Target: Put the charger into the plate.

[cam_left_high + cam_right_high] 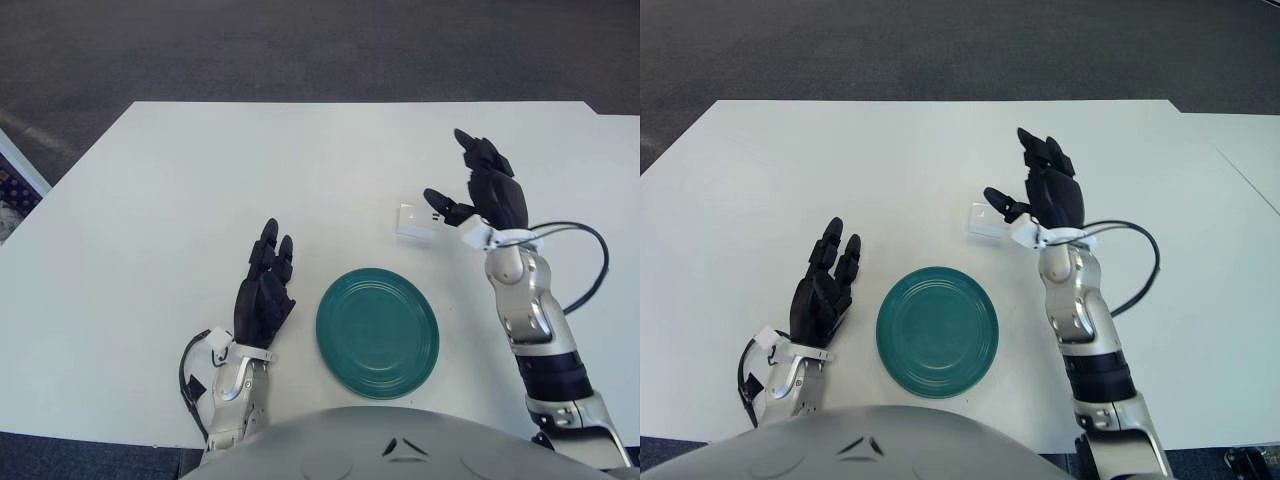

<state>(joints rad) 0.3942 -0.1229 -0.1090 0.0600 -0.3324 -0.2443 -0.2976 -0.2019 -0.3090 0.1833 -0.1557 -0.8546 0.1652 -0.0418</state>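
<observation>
This looks like a robotics lab or test room rather than a home. A broad, plain white rectangular table (200, 180) spreads under and beyond the fingers of both hands, bearing only a few staged props. Past the fingertips, at the table's far edge, lies dark grey speckled office-type carpet (300, 50). A second white tabletop (1240, 150) stands beyond the right-hand fingers, to their outer side.

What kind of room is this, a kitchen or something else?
Probably a lab or office, not a kitchen: a plain white table on grey carpet, holding only a green plate and a white charger.
</observation>
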